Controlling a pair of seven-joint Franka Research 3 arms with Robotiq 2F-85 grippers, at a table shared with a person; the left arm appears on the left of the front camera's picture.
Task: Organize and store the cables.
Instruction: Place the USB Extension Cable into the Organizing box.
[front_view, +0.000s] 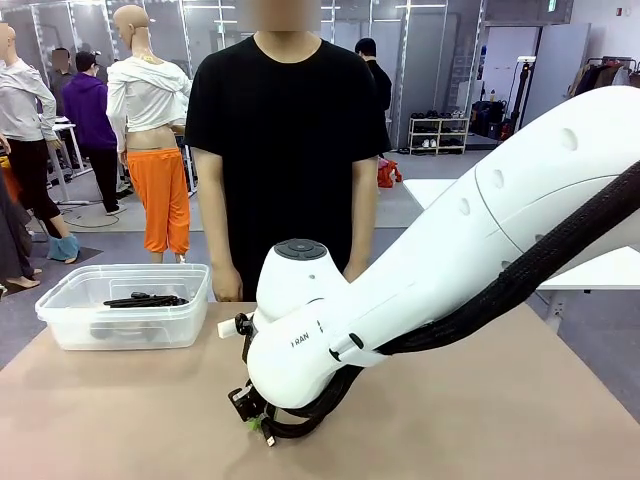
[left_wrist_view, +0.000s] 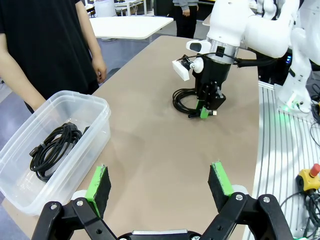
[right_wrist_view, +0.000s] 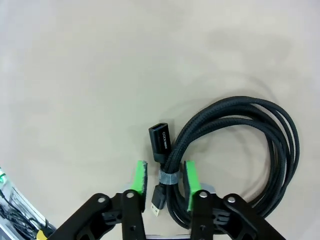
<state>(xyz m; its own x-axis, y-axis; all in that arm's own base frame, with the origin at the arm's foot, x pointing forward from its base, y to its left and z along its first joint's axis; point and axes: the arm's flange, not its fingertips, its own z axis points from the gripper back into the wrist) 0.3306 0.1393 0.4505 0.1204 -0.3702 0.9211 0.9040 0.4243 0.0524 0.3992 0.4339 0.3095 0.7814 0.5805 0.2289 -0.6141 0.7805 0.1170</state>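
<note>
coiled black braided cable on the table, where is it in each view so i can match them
Front view: the coiled black braided cable peeks out low at centre, under the right arm's white wrist.
Left wrist view: upper middle on the tan table, under the right gripper.
Right wrist view: lower right, its taped bundle between the green pads.
Shared landmark: the right gripper's green pads.

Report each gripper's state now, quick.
Left gripper: open, holding nothing, above the table.
Right gripper: pads straddle the coiled cable at its taped band; opening, not gripping it.
</note>
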